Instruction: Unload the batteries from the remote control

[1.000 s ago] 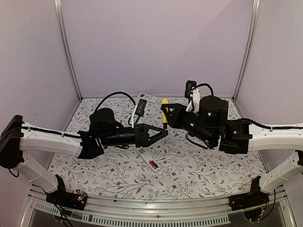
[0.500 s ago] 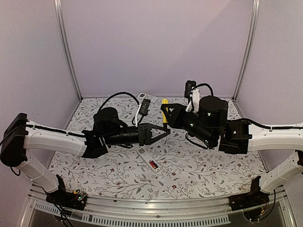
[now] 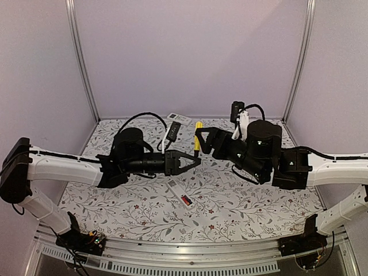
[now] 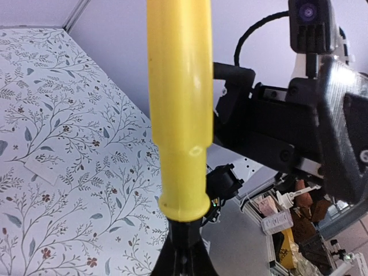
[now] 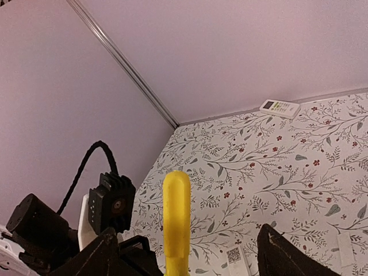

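Both arms reach inward from the side edges and meet above the middle of the tabletop [image 3: 259, 201], forearms roughly level. The left gripper [image 3: 197, 158] points right, its jaws clenched on the lower end of the yellow-handled screwdriver [image 3: 198, 135], whose handle stands upright. The right gripper [image 3: 205, 140] points left, its jaws released and spread on either side of that handle. The remote control [image 3: 176, 188] lies below them, toward the near edge. A reddish battery [image 3: 186, 200] shows at its near end; a dark one cannot be made out.
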`<move>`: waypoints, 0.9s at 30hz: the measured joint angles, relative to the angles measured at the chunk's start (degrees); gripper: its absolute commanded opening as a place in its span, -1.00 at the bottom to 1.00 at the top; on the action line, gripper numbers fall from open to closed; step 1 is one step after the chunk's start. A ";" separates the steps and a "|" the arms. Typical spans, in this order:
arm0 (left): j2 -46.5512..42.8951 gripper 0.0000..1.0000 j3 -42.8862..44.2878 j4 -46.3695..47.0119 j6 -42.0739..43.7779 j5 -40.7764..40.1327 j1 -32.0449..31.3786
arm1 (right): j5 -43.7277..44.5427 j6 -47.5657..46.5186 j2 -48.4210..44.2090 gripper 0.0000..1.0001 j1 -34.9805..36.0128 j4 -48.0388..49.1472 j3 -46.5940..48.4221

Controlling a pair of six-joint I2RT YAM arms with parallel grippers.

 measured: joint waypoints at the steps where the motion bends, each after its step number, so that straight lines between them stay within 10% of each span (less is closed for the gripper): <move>1: -0.42 -1.00 0.07 -1.70 0.87 0.61 0.90 | 0.24 0.20 -0.52 0.88 -0.02 -0.68 -0.02; 12: -4.83 -1.00 6.43 -23.71 17.16 11.06 11.32 | -1.51 -2.99 -9.11 0.98 -4.09 -11.13 0.09; 27: -1.81 -1.00 9.33 -39.47 36.17 31.23 15.08 | -41.05 -12.02 -10.29 0.88 -18.67 -19.15 -0.04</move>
